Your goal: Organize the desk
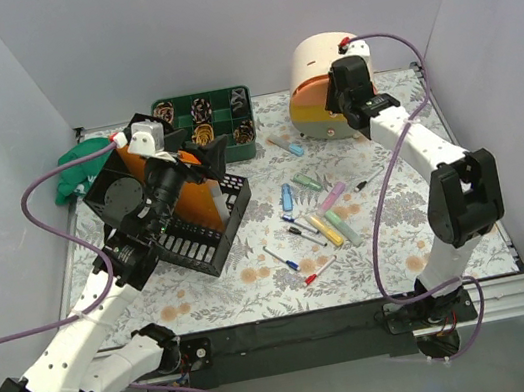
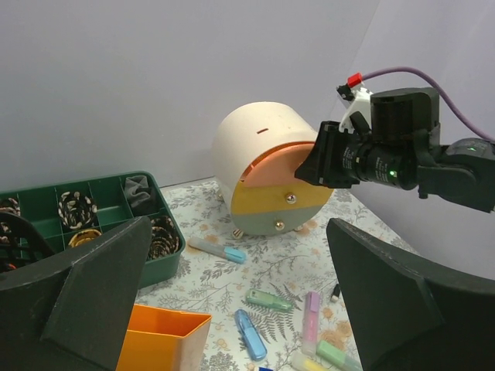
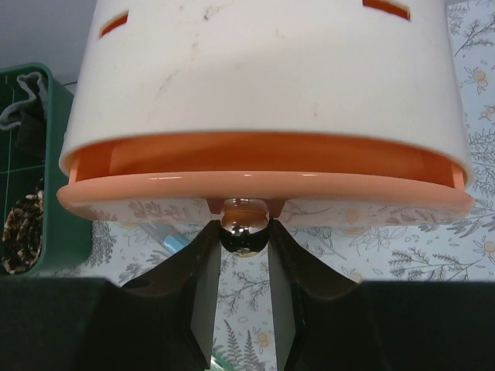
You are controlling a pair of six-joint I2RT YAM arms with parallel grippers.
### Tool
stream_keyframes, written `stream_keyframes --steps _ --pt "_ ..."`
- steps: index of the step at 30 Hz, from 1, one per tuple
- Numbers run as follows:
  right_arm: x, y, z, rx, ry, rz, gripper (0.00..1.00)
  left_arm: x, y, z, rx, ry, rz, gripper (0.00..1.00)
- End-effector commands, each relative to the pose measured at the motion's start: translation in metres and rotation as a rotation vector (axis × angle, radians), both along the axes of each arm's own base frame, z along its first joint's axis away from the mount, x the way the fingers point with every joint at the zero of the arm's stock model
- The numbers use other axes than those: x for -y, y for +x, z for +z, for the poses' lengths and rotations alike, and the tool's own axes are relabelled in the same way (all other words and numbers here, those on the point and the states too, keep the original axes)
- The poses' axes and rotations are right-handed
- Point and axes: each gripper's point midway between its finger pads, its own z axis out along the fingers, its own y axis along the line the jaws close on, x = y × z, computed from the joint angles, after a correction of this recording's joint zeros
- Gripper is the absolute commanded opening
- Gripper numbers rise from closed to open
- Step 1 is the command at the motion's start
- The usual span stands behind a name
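— Does the overhead view show the fingers of the right hand (image 3: 244, 246)?
— No. Its own wrist covers them, and the knob (image 3: 244, 226) they pinch on the round drawer unit (image 1: 310, 66) at the far right corner of the counter (image 1: 219, 300).
— The wire rack (image 1: 205, 245)?
— Half hidden by the left arm (image 1: 92, 327). The green tray (image 3: 62, 232) runs off the wrist view's left edge, and its contents include a dark cloth and braided coils.

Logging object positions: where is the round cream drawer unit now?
In the top view the drawer unit stands at the desk's far edge, right side, right of the green compartment tray; the right claw flanks its knob.
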Motion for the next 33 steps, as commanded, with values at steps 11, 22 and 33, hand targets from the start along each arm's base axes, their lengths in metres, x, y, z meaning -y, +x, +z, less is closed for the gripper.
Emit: stream_keyframes --steps 11,22,33 --pt "-0.002 -0.084 0.001 0.014 0.118 0.125 0.23 -0.006 -0.005 0.007 0.027 -0.01 -0.001 0.98" --pt "-0.007 -0.096 -0.005 0.003 0.116 0.188 0.59 -0.005 -0.003 0.004 0.02 -0.009 -0.003 0.98" --pt "-0.011 -0.13 0.023 0.074 -0.04 0.521 0.98 -0.003 -0.005 0.002 0.03 -0.003 -0.02 0.98"
